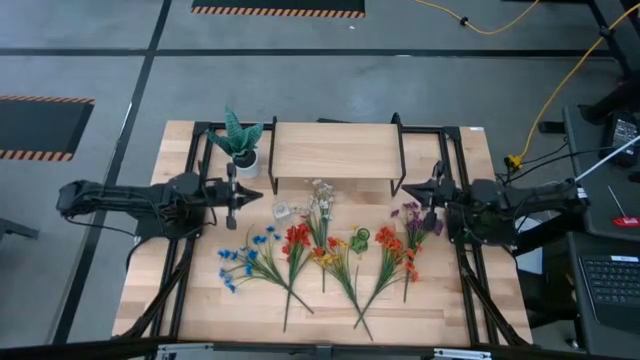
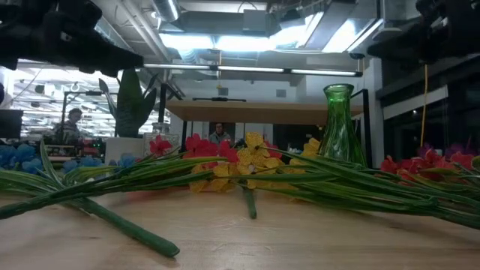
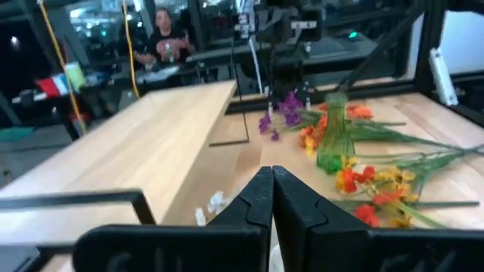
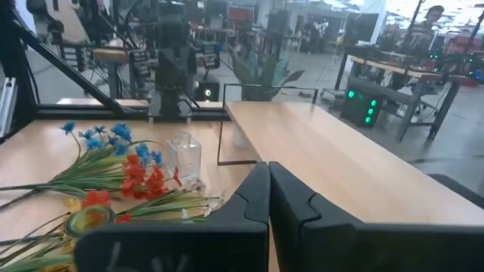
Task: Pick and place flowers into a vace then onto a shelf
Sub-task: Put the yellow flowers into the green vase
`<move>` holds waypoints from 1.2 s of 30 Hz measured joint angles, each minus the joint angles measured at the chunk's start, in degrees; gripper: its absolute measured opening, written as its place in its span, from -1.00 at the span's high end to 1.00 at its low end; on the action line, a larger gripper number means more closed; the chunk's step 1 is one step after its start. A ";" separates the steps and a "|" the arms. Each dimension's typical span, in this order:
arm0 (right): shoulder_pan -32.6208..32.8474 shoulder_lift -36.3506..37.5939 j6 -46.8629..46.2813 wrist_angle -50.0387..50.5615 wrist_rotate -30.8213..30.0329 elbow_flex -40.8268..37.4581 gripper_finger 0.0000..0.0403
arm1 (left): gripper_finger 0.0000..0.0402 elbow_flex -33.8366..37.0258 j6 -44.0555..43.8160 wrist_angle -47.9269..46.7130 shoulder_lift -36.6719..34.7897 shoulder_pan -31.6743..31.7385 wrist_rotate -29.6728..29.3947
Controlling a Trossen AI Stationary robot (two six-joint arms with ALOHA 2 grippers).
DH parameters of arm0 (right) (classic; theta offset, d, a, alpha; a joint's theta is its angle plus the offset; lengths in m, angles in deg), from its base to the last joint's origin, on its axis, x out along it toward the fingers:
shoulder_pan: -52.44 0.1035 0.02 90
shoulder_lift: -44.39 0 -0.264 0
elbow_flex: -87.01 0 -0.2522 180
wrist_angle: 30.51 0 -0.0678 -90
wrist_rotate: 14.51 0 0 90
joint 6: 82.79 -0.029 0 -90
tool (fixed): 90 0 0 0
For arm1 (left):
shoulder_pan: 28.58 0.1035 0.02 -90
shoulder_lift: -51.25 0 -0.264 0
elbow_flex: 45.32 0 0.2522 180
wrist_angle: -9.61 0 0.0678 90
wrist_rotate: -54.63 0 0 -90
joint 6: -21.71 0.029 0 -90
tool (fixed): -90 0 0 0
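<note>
The flowers (image 1: 320, 250) lie fanned out on the tabletop with their stalks toward the near edge. The blooms are blue, red, yellow, orange, purple and white; they also show in the low view (image 2: 225, 169). A green glass vase (image 2: 339, 124) stands upright among them (image 1: 361, 237). The shelf (image 1: 335, 150) stands at the far side. My left gripper (image 1: 245, 195) hovers shut by the shelf's left end (image 3: 272, 189). My right gripper (image 1: 415, 190) hovers shut by its right end (image 4: 268, 189). Neither touches anything.
A spiky green plant in a white pot (image 1: 240, 145) stands left of the shelf. A small clear glass vase (image 1: 282, 210) stands in front of the shelf near the white blooms. Black frame rails (image 1: 185, 290) run along both table sides. People show in the room beyond.
</note>
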 joint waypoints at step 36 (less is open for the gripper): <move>36.01 -55.17 -28.98 25.67 -23.30 44.16 1.00 | 0.99 -7.30 -10.67 -2.78 7.74 -10.73 -4.76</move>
